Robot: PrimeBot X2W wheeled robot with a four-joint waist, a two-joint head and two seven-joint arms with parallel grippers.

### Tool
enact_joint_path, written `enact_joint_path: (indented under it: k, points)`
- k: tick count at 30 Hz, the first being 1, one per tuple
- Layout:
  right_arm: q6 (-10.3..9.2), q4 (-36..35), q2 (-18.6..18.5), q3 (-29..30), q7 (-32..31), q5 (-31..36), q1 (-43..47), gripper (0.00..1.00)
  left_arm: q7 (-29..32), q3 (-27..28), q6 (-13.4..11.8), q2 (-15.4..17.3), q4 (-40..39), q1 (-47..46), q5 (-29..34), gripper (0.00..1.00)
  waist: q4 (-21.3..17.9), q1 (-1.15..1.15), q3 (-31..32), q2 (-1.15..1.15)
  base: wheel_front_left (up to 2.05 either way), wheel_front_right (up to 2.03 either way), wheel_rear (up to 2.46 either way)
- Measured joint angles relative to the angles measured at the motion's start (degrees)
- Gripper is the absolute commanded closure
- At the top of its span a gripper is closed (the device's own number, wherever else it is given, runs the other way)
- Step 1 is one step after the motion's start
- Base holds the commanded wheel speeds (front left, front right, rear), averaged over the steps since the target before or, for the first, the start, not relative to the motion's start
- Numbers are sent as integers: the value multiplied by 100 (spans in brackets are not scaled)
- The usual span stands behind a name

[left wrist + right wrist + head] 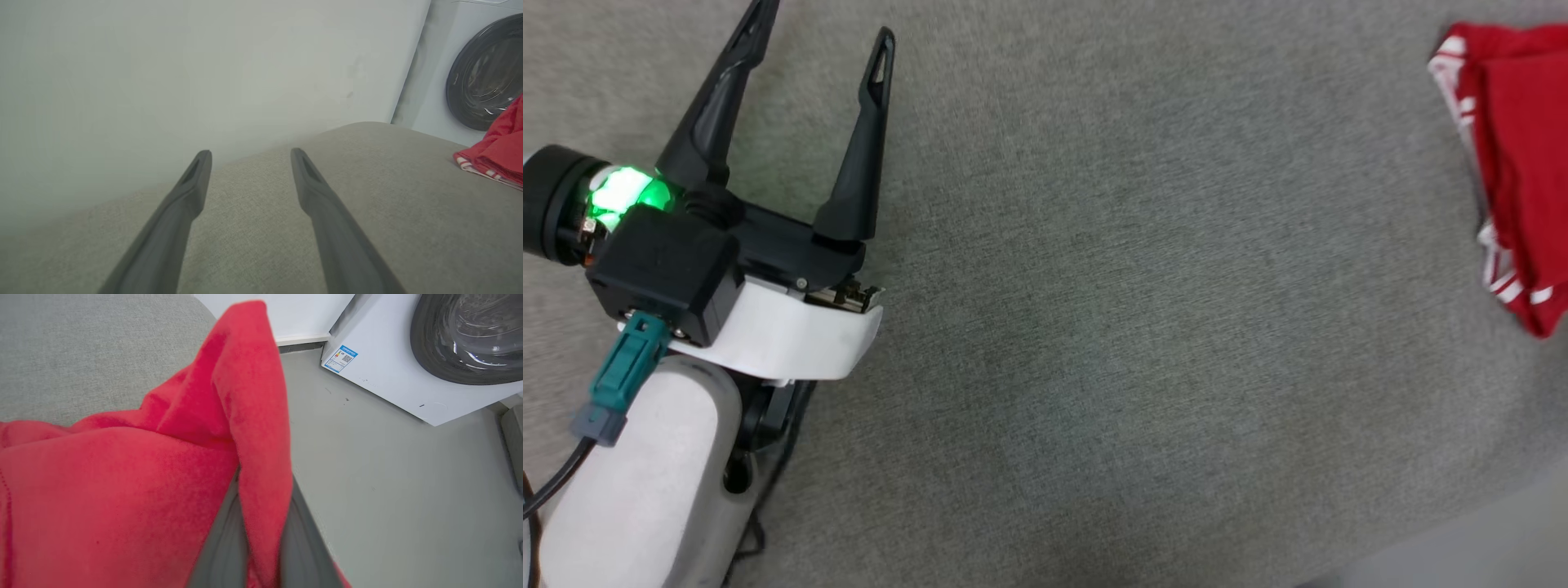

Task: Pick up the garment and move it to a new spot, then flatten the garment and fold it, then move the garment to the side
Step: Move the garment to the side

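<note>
The red garment lies bunched at the right edge of the grey cushion, striped trim showing along its left side. In the left wrist view the garment sits far to the right. My left gripper stands open over bare cushion at the upper left, well apart from the cloth; its fingers hold nothing. In the right wrist view my right gripper is shut on a fold of the garment, and the red fabric rises between the fingers and hides their tips.
A white washing machine with a dark round door stands on the pale floor beside the cushion. A white wall runs behind the cushion's far edge. The cushion's corner shows at the lower right of the head view.
</note>
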State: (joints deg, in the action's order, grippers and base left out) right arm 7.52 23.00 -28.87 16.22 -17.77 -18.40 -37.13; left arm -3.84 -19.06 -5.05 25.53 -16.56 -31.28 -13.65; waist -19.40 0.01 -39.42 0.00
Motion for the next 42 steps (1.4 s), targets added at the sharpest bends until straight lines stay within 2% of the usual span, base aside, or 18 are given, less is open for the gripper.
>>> enact_joint_path:
  k: [2,4,9,12,17,22,27,31,32,33,34,37,38,42]
  points:
    - [0,245,8,-3,323,46,-157,63,21,-31,3,8,-12,-57,33,0,-23,0,-199,0,0,0,0]
    - [0,567,69,-21,621,110,-305,0,25,-48,9,9,-13,-81,33,0,-33,0,-341,0,0,0,0]
    - [0,1274,101,-54,1362,367,-533,0,-15,-53,-9,-19,27,-58,-14,0,8,0,-315,0,0,0,0]
    - [1,1567,-11,-92,1802,492,-575,0,-147,-67,-55,-91,152,58,-79,0,54,0,-138,0,0,0,0]
    - [0,1650,-256,-369,2371,605,-530,0,-491,-88,-138,-288,512,427,-276,0,150,-1,352,0,0,0,0]
    - [0,1526,-214,-808,2606,632,-135,0,-756,-78,-250,-502,921,928,-542,0,265,-1,1011,0,0,0,0]
    - [1,1163,196,-1298,2537,617,506,0,-880,-11,-357,-654,1221,1483,-787,0,418,-2,1707,0,0,0,0]
    - [0,579,600,-1393,2473,684,1084,0,-948,68,-422,-720,1403,1777,-935,0,626,-2,2193,0,0,0,0]
    - [0,579,600,-1393,2473,684,1084,0,-948,68,-422,-720,1403,1777,-935,0,626,-2,2193,0,0,0,0]
    - [0,207,866,-1427,2469,761,1377,0,-956,120,-457,-719,1494,1908,-992,0,768,-2,2388,0,0,0,0]
    - [0,207,866,-1427,2469,761,1377,0,-956,120,-457,-719,1494,1908,-992,0,768,-2,2388,0,0,0,0]
    - [0,-314,1190,-1523,2420,846,1744,0,-979,185,-489,-705,1618,2111,-1046,0,1015,-2,2624,0,0,0,0]
    - [0,-630,1423,-1653,2345,867,1981,0,-998,267,-542,-698,1685,2240,-1090,0,1166,-2,2775,0,0,0,0]
    - [-1,-1037,1645,-1723,2275,925,2259,0,-1018,402,-609,-651,1744,2416,-1159,0,1389,-3,2963,0,0,0,0]
